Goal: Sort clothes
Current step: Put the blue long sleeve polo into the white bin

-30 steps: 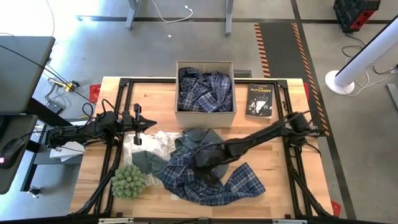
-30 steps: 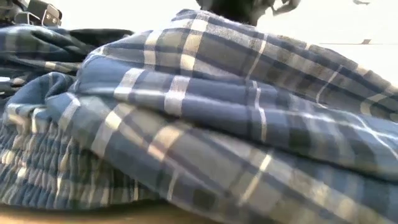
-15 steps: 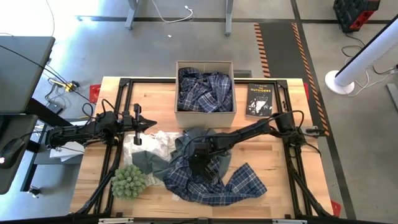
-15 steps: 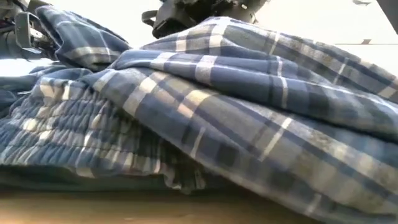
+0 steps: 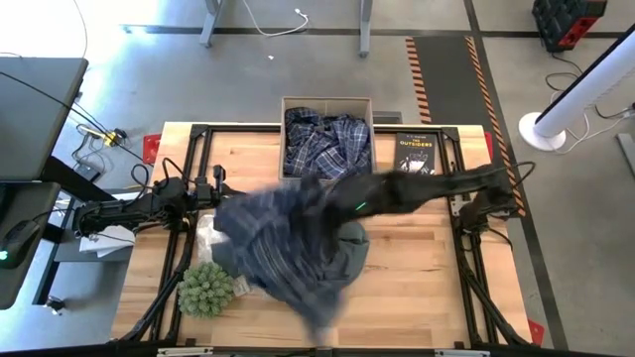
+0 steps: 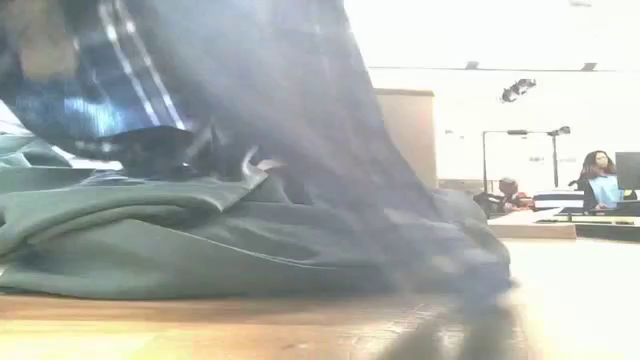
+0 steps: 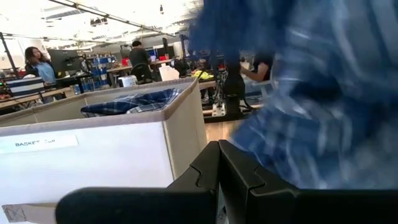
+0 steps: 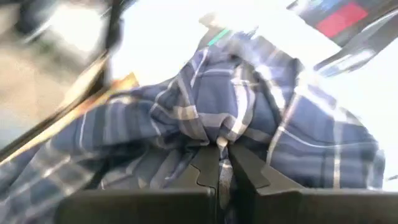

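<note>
In the high view, bottom centre, a blue-and-white plaid garment [image 5: 283, 238] hangs blurred above the counter [image 5: 427, 288], over a dark green garment [image 5: 342, 256]. The right gripper [image 8: 222, 144] has its jaws clamped on the plaid cloth, mid-frame. At left, the left gripper [image 7: 217, 177] waits, jaws together. Beyond, at top centre, the cardboard box [image 5: 327, 101] holds more plaid clothes [image 5: 325, 147].

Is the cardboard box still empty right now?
No, the high view shows the cardboard box already holding a blue-and-white plaid garment.
</note>
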